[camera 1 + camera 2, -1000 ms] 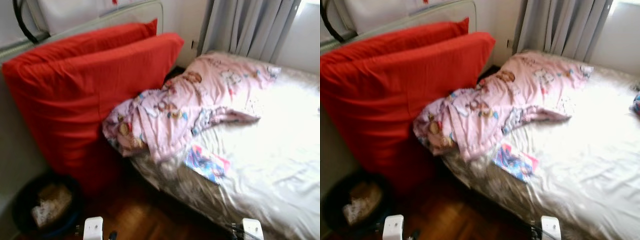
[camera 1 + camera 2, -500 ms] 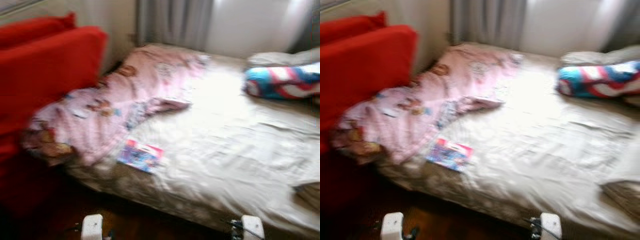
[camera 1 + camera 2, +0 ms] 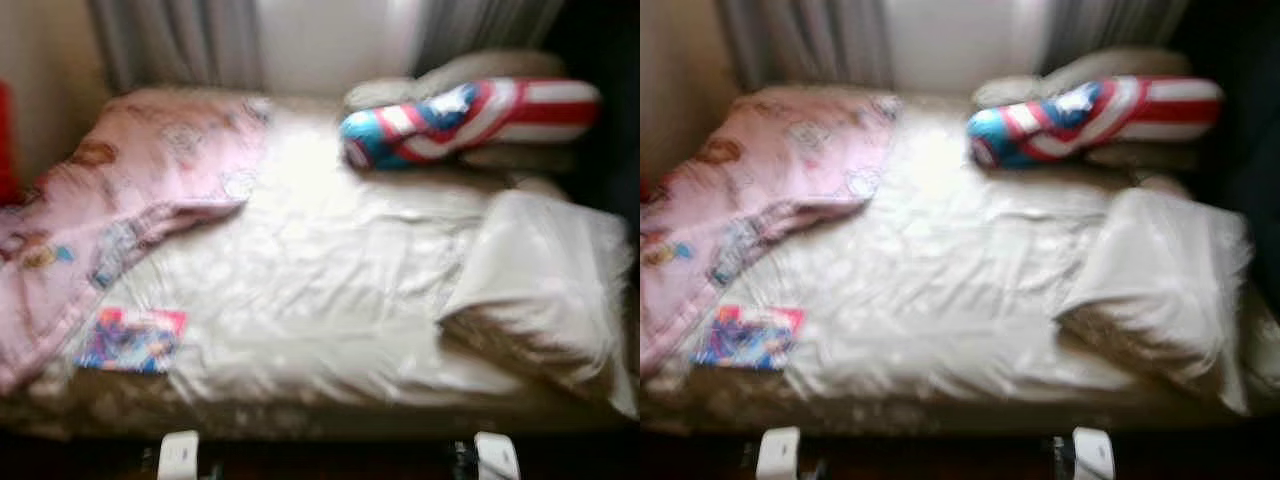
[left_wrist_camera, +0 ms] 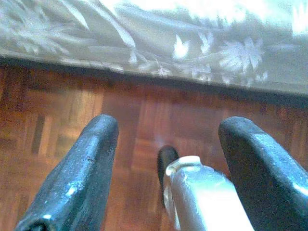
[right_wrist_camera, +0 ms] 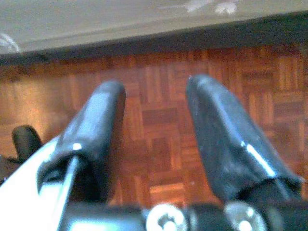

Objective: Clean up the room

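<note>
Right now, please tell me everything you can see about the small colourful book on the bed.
The colourful book is thin, flat and roughly rectangular, with a glossy-looking cover in blue, pink and red; the picture is too blurred to read. It lies closed and slightly askew on the pale bedsheet, near the front edge of the bed on the robot's left. The pink blanket lies just beside it; whether they touch is unclear.

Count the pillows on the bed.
3, though the picture is blurred. A striped red, white and blue bolster lies at the far right by the curtain, a pale pillow sits behind it, and a white pillow lies at the near right. Others may be hidden.
</note>
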Available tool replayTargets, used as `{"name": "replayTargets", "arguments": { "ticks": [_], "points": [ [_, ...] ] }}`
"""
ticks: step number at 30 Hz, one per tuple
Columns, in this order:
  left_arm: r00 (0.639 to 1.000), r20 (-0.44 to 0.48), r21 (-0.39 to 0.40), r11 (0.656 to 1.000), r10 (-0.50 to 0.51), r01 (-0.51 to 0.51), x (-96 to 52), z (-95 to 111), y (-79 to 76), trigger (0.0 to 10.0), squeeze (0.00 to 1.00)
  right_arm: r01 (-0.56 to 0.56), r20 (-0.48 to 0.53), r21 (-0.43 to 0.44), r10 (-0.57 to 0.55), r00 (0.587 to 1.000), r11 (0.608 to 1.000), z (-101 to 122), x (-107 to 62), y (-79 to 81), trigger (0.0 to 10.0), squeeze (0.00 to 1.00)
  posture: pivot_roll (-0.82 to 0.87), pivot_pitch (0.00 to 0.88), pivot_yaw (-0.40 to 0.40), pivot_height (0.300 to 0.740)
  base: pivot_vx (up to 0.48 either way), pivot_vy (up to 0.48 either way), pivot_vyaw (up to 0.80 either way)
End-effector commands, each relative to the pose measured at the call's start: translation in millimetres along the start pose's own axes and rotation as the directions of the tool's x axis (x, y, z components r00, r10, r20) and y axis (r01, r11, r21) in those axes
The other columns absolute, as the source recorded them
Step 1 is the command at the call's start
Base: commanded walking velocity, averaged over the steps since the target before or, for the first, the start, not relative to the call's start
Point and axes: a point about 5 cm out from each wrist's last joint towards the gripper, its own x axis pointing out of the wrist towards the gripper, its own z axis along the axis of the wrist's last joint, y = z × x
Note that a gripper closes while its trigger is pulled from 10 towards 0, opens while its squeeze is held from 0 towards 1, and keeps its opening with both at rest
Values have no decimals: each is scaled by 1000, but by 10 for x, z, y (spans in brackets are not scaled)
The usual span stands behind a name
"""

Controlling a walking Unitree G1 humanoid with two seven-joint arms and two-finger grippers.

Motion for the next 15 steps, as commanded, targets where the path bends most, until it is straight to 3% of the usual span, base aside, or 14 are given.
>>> {"name": "replayTargets", "arguments": {
  "ticks": [1,15],
  "points": [
    [1000,-15,4,1000,-10,10,-5,-30,-36,10000,0,19,5,6,-19,1000,1000,14,-5,-62,10000,0,-1,86,-21,740,0,-409,0],
    [1000,-18,13,1000,-19,20,-5,-33,-43,10000,0,24,5,5,-24,1000,1000,10,-7,-66,10000,0,-8,69,-16,740,0,-405,0]
  ]
}}
